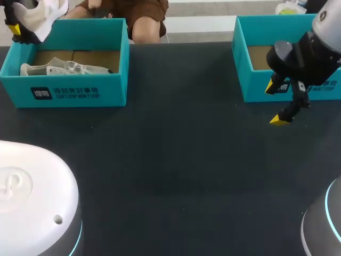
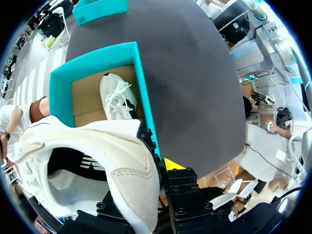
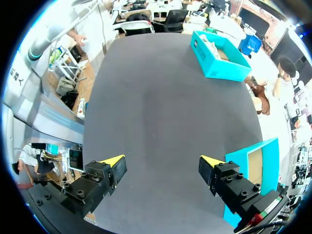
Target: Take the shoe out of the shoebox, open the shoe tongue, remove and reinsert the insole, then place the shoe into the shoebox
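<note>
Your left claw (image 2: 161, 168) pinches the white sneaker (image 2: 97, 156), lifted above the teal shoebox (image 1: 114, 88). It looks light and floppy, so hold the firmer heel collar. Your right claw (image 3: 163, 168), well away, stands spread.

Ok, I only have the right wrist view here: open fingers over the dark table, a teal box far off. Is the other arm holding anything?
Observer: Yes. The left gripper is shut on a white shoe, which fills much of the left wrist view.
Reviewer: Where is it relative to that far box?
Observer: In the head view it hangs raised over the far left corner of the left shoebox.
Reviewer: So is that box empty?
Observer: No, a second white shoe lies inside it.
</note>
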Available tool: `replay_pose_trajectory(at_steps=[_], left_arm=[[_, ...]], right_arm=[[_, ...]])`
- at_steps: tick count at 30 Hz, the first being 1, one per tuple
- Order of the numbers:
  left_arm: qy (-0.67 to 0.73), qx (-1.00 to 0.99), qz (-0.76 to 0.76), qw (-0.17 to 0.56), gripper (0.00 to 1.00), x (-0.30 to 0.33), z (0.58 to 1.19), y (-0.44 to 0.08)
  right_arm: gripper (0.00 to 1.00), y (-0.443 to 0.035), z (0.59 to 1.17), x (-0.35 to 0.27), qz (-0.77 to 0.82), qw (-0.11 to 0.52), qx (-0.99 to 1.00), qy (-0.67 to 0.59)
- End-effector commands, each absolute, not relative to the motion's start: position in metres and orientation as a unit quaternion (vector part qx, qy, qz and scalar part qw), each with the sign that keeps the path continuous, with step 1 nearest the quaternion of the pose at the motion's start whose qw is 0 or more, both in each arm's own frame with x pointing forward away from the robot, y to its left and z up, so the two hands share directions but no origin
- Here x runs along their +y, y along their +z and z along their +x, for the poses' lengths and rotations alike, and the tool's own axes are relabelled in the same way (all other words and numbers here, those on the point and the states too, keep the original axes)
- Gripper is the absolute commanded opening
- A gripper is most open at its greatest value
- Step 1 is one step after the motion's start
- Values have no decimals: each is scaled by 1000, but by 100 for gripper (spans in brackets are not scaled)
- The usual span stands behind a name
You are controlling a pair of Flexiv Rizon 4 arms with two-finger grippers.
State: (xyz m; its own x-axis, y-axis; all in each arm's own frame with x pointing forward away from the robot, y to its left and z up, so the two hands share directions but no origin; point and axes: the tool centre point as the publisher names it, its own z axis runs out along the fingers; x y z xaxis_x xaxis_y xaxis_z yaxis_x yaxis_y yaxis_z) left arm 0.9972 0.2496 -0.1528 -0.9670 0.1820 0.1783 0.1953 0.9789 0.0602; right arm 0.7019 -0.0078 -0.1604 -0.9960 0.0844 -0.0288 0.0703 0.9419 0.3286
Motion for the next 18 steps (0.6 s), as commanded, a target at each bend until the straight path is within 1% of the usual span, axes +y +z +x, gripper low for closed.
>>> replay_pose_trajectory(at_steps=[1, 5, 6, 9, 10, 12, 13, 14, 15, 16, 17, 18], left_arm=[[-39, -991, -96, 85, 0, 251, 997, -151], [-39, -991, -96, 85, 0, 251, 997, -151], [-48, -982, -150, 109, 0, 254, 999, -151], [-74, -950, -278, 116, 0, 267, 1010, -156], [-82, -937, -323, 99, 0, 275, 1017, -160], [-97, -899, -413, 104, 0, 287, 1024, -162], [-86, -882, -459, 66, 0, 298, 1029, -163], [-99, -851, -508, 92, 0, 304, 1035, -164], [-98, -845, -520, 70, 0, 307, 1041, -165], [-118, -820, -555, 81, 0, 309, 1047, -165], [-126, -797, -587, 69, 0, 312, 1052, -166], [-143, -777, -609, 73, 0, 314, 1055, -166]], right_arm=[[100, -161, 704, -7, 39, 20, 985, 164], [100, -161, 704, -7, 39, 20, 985, 164], [100, -161, 704, -7, 39, 20, 985, 164], [100, -161, 704, -7, 39, 20, 985, 164], [100, -161, 704, -7, 39, 20, 985, 164], [100, -161, 704, -7, 39, 20, 985, 164], [100, -161, 704, -7, 39, 20, 985, 164], [100, -161, 704, -7, 39, 20, 985, 164], [100, -161, 704, -7, 39, 20, 985, 164], [100, -161, 704, -7, 39, 20, 985, 164], [100, -161, 704, -7, 39, 20, 985, 164], [100, -161, 704, -7, 39, 20, 985, 164]])
